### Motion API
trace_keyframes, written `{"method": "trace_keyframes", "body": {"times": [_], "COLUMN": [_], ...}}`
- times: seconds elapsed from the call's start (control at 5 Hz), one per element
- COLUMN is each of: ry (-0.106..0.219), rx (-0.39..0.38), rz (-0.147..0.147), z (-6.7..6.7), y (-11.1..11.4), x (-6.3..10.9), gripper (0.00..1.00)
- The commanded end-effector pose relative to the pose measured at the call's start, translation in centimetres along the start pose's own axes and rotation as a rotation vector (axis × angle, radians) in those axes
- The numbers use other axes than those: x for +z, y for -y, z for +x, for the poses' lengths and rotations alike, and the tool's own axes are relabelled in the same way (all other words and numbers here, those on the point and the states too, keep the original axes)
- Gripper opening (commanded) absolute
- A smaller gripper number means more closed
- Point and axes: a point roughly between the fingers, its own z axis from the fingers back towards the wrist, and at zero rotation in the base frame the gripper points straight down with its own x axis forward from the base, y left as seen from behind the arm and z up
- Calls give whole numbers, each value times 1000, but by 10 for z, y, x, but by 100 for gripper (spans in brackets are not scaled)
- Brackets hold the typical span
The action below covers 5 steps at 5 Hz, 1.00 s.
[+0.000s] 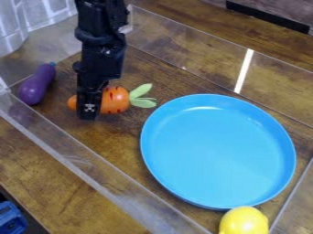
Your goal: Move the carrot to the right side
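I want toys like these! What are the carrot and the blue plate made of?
The carrot looks like glossy plastic: smooth orange body, light green leaves, more toy than food. The blue plate seems to be plastic too, one even colour with a soft sheen and a raised rim. I can't be sure from looks alone.

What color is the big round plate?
The plate is bright blue, seen clearly in the camera view.

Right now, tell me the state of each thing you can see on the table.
gripper: pointing down, shut on the carrot.
carrot: gripped, lying on its side, leafy top toward the blue plate.
blue plate: flat, nothing on it.
eggplant: lying loose, left of the gripper.
lemon: loose, beyond the plate's near edge.
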Motion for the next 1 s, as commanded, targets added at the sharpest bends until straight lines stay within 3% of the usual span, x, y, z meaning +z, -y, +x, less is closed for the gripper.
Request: {"method": "trace_keyframes", "body": {"times": [0.0,0.2,0.6,0.8], "ry": [53,51,62,69], "rx": [-53,-118,-87,-136], "rz": [89,119,122,133], "z": [7,12,17,15], "y": [3,13,25,25], "x": [34,52,50,63], "gripper": [0,0,0,0]}}
